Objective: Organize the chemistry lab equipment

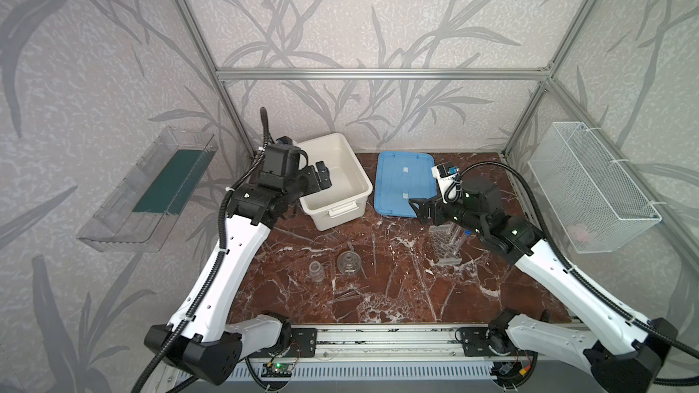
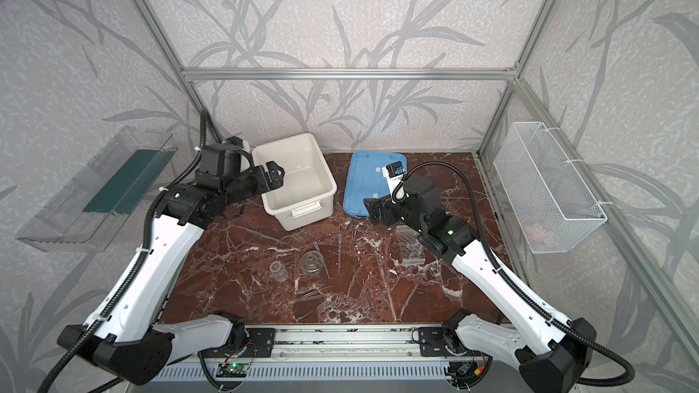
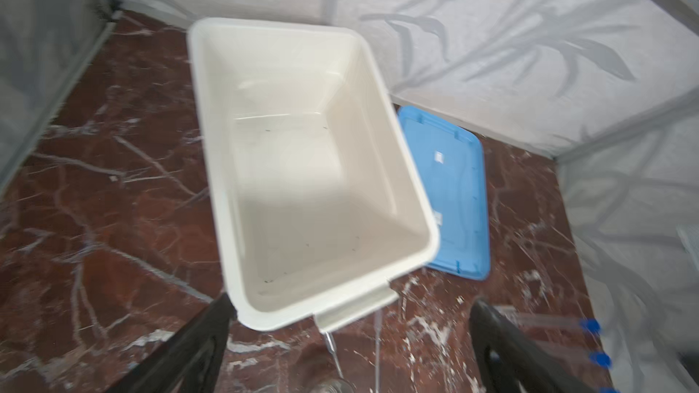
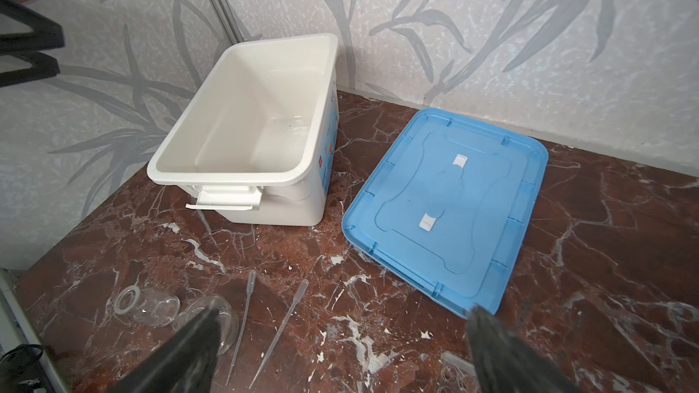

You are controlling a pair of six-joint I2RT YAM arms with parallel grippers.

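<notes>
Two small clear glass vessels [image 1: 317, 271] [image 1: 348, 262] stand on the marble at front centre, with thin clear rods [image 1: 348, 294] lying just in front of them. Two pipettes [image 4: 242, 327] [image 4: 283, 330] lie behind them. The clear tube rack [image 1: 446, 243] sits to the right, half under my right arm. Blue-capped test tubes [image 3: 590, 326] stand in it. My left gripper [image 1: 324, 177] hovers open over the near left part of the white tub, holding nothing. My right gripper [image 1: 419, 209] hangs open and empty above the blue lid's front edge.
The white tub [image 1: 363, 194] stands at back centre-left, with the flat blue lid [image 1: 397, 187] beside it on its right. A wire basket [image 1: 594, 187] hangs on the right wall and a clear shelf [image 1: 151, 190] on the left wall.
</notes>
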